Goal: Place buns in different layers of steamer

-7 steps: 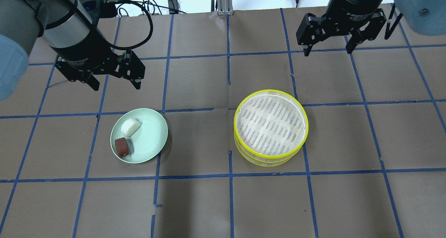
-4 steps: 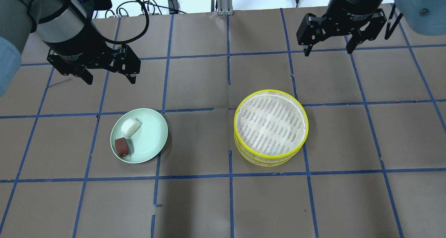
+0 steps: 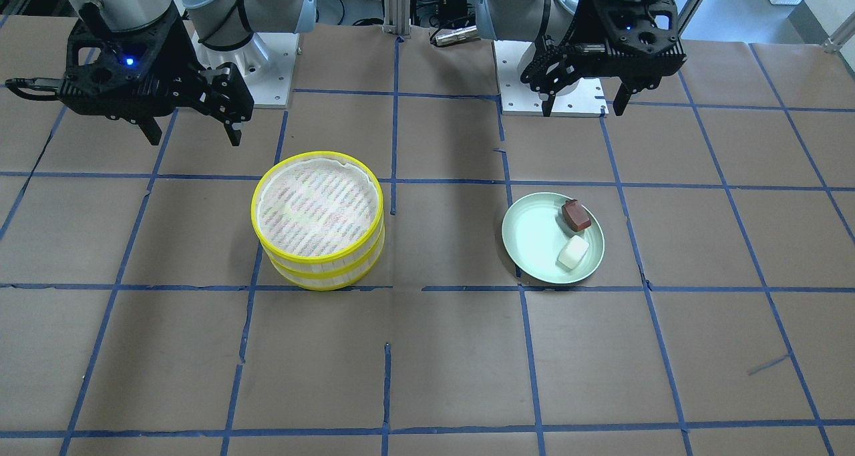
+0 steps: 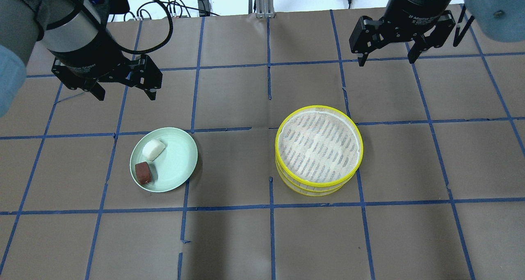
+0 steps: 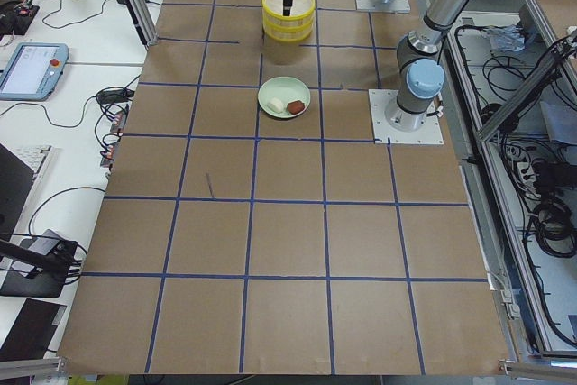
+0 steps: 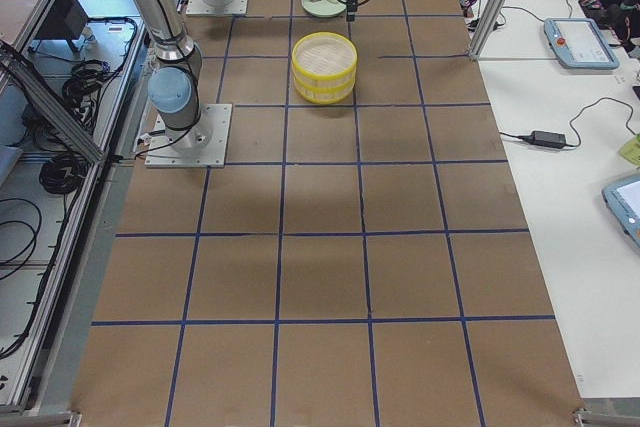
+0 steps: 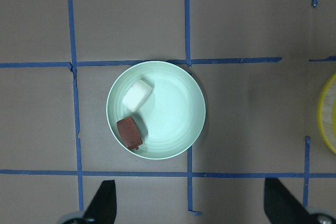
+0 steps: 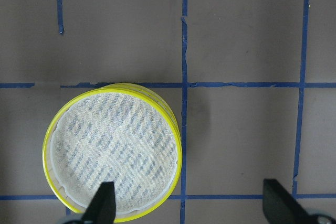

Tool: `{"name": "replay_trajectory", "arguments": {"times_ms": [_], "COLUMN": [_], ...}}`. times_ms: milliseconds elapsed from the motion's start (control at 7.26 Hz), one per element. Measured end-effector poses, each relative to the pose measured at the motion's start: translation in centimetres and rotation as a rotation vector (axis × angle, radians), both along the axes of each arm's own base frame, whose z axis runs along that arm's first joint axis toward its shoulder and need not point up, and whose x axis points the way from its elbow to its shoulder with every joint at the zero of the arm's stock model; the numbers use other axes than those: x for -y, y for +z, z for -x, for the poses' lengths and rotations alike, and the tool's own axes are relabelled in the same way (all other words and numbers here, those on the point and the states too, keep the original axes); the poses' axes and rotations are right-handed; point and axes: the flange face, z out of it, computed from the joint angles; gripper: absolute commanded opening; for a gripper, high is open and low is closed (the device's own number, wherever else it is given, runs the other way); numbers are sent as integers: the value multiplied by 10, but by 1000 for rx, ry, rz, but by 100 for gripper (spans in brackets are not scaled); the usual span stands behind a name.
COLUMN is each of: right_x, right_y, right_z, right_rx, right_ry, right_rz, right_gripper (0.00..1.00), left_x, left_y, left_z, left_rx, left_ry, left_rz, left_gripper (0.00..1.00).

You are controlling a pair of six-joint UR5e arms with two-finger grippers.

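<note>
1. While my left claw (image 4: 126,94) hangs above the brown paper-covered surface (image 4: 229,239) with its two black fingers spread wide and nothing between them, the buns lie on the pale green round plate (image 4: 176,157), well apart from those fingers
2. From my left wrist camera I look straight down on that plate, which sits beside a crossing of the blue tape lines (image 4: 221,129) that mark the surface into squares
3. The small white rounded bun (image 4: 153,149) and the dark reddish-brown blocky bun (image 4: 143,173) sit side by side toward one edge of the plate, so close together that I cannot tell whether they touch
4. My right claw (image 4: 386,61) is likewise wide open and grips nothing, raised over my right half of the surface
5. The round two-tier steamer with bright yellow rims and whitish slatted sides (image 4: 319,146) stands on the surface on my right, well apart from the plate, one tier stacked on the other
6. Its white striped liner (image 8: 113,153) spreads across the floor of the top tier, and the inside of the lower tier is hidden from me
7. In my right wrist camera the steamer lies low and to the left, and one of my right fingers (image 8: 102,205) overlaps its yellow rim in that view
8. From the front-facing camera, neither claw touches the steamer, the plate or either bun
</note>
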Motion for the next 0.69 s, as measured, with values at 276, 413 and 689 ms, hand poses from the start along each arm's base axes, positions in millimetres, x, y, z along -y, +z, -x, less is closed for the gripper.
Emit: {"name": "replay_trajectory", "arguments": {"times_ms": [276, 413, 689], "right_x": [0, 0, 0], "right_y": [0, 1, 1], "right_z": [0, -1, -1], "right_rx": [1, 1, 2], "right_ry": [0, 1, 1], "right_rz": [2, 3, 5], "right_gripper": [100, 100, 100], "left_x": [1, 1, 6], "left_y": [-5, -7, -13], "left_z": [0, 0, -2], "left_rx": [2, 2, 2], "left_ry": [0, -2, -4], "left_rz": [-10, -14, -27], "left_gripper": [100, 100, 100]}}
